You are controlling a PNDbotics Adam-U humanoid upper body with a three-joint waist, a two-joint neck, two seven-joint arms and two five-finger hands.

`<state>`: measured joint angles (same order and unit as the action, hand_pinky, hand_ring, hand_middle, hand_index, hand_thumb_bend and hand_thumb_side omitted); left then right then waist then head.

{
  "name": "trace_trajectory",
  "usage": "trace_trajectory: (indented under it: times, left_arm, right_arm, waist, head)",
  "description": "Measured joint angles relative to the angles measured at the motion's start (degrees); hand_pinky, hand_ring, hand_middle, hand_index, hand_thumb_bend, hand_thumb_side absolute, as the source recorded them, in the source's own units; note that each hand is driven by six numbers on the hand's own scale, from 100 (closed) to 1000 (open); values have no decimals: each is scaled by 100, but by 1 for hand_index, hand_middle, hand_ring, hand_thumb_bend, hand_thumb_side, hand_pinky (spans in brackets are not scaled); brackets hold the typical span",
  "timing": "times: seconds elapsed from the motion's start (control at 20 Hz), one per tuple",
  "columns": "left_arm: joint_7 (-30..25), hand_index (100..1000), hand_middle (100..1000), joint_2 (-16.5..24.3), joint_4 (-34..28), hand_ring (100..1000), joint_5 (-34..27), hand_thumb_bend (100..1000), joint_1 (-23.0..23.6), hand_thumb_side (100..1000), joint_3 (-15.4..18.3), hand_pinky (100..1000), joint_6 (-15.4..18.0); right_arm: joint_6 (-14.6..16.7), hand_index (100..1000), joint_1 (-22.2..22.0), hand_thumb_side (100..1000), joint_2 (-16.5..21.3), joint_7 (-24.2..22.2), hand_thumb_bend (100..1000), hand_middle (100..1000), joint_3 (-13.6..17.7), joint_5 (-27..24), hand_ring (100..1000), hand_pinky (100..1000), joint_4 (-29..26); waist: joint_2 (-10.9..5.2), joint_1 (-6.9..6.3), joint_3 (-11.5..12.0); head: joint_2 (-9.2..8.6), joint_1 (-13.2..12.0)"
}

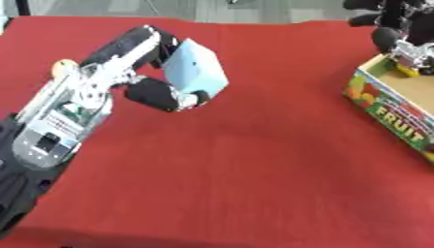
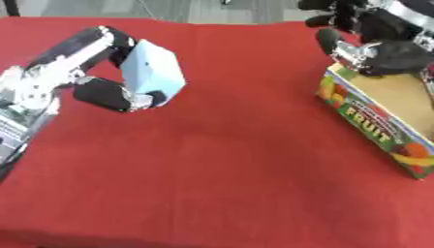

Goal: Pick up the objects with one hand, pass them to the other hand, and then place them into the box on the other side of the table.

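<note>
Here, left hand (image 1: 148, 72): I have its fingers and thumb curled round a pale blue block (image 1: 195, 68), held above the red table (image 1: 237, 164).
Right hand (image 2: 377, 41): over the far end of the box, fingers open; I cannot tell what, if anything, it grips.
Box (image 2: 377, 126): open cardboard, "FRUIT" printed on its side, at the table's right edge.
Block and box: well apart.

My left hand (image 1: 157, 72) is raised, fingers (image 1: 135, 41) and thumb curled in a pinch; my right hand (image 2: 373, 41) hangs at upper right, fingers open.
</note>
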<state>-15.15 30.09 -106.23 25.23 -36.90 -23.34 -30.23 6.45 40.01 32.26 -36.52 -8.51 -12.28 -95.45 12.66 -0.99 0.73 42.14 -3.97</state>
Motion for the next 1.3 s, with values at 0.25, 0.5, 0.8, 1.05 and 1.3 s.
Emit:
trace_trajectory:
  times: [0.25, 0.5, 0.8, 1.05, 1.3]
  left_arm:
    - [372, 533, 532, -291, 77, 601, -1, 100, 118, 348, 0, 684, 269]
    - [578, 534, 535, -471, 201, 605, 52, 100, 171, 318, -23, 686, 520]
    - [662, 534, 538, -587, 240, 609, 342, 100, 181, 287, -108, 690, 919]
    - [694, 534, 538, -673, 240, 610, 553, 100, 211, 270, -162, 691, 1224]
    - [732, 533, 539, -732, 240, 612, 678, 100, 215, 243, -195, 693, 1441]
  right_arm:
    - [146, 954, 90, 265, -100, -96, 100, 969, -119, 228, 1000, 935, 94]
    - [354, 960, 143, 216, -185, -213, 100, 976, -257, 561, 1000, 935, 192]
    - [673, 965, 286, 196, -314, -307, 100, 978, -429, 996, 1000, 935, 331]
    - [922, 969, 390, 187, -399, -369, 100, 981, -567, 1261, 1000, 935, 470]
    - [1107, 979, 453, 178, -489, -473, 100, 988, -664, 1473, 1000, 937, 607]
  waist:
    - [0, 1, 2]
    - [0, 22, 1]
    - [0, 27, 3]
    - [0, 32, 8]
    - [0, 32, 12]
  head:
    - [0, 52]
    - [0, 134]
    - [0, 200]
    - [0, 235]
    - [0, 263]
